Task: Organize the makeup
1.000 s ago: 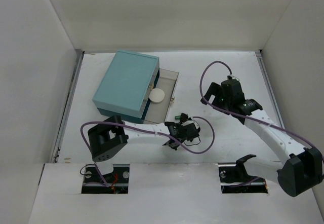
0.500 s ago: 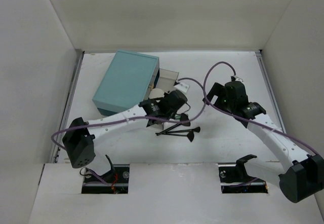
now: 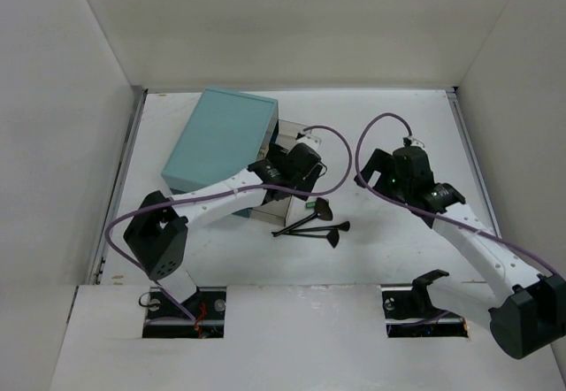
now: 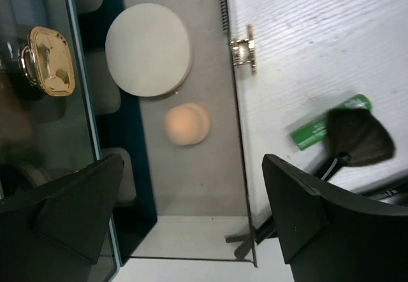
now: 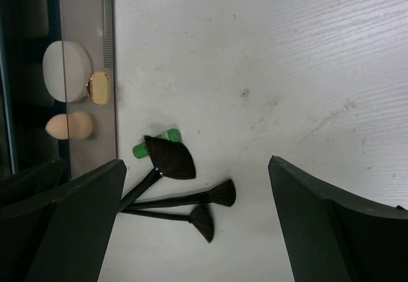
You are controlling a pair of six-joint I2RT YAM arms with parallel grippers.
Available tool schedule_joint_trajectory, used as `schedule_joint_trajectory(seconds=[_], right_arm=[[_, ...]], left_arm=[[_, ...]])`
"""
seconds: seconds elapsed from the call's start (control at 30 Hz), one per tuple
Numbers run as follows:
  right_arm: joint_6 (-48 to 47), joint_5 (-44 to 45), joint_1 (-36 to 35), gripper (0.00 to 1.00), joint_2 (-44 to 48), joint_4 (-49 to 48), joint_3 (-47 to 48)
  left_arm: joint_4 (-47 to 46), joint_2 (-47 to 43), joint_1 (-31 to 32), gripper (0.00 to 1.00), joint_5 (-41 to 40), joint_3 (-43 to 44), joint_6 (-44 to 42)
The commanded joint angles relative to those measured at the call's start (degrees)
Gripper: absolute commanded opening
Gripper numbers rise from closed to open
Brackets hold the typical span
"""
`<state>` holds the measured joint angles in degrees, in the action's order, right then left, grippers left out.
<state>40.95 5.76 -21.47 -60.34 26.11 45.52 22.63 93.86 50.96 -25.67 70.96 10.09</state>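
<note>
Left wrist: puff (image 4: 148,49), sponge (image 4: 187,124) inside drawer (image 4: 203,196)

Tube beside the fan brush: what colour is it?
The tube is green, clearest in left wrist view.

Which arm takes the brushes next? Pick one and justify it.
Left, probably. The left gripper hangs over the open drawer with jaws open, and the black-handled brushes lie just beside that drawer. The right gripper, also open, sits farther off.
</note>
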Motion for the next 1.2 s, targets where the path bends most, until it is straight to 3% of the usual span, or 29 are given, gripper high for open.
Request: schedule_joint_trajectory(seconds=[0.0,0.1,0.2,0.4,0.67,0.97,1.07,1.17], right_arm=[[0.4,0.0,-0.5,1.00,2.5,-2.4,-0.7],[0.2,0.0,-0.5,1.00,3.7,-2.0,-1.9],[-0.1,0.0,1.6,1.00,4.7,-1.3,-2.8],[-1.2,-0.1,6.5,1.00,7.9,-0.5,-2.8],[-2.6,-0.4,8.9,1.00,9.5,-0.4,-2.1],[-2.6,-1.5,9.0,1.00,8.8,-0.9,-2.5],[-2.7,-1.5,9.2,1.00,8.9,-1.1,-2.5],[-2.7,-1.5,9.8,1.00,9.1,-1.2,-2.5]], left_arm=[[-1.9,-5.6,2.6,0.92,-0.2,2.0,-2.8],[-2.8,-8.2,5.8,0.93,3.1,0.1,-4.8],[-4.8,-9.5,9.2,0.93,11.3,-4.1,-6.2],[-9.4,-6.8,11.7,0.92,22.9,-10.1,-4.9],[-8.6,4.0,10.7,0.82,25.6,-7.1,-6.3],[-7.9,9.8,9.6,0.81,24.7,-6.0,-6.4],[-7.6,11.6,9.7,0.72,24.4,-5.4,-6.4],[-7.5,12.6,10.5,0.56,23.6,-5.0,-6.4]])
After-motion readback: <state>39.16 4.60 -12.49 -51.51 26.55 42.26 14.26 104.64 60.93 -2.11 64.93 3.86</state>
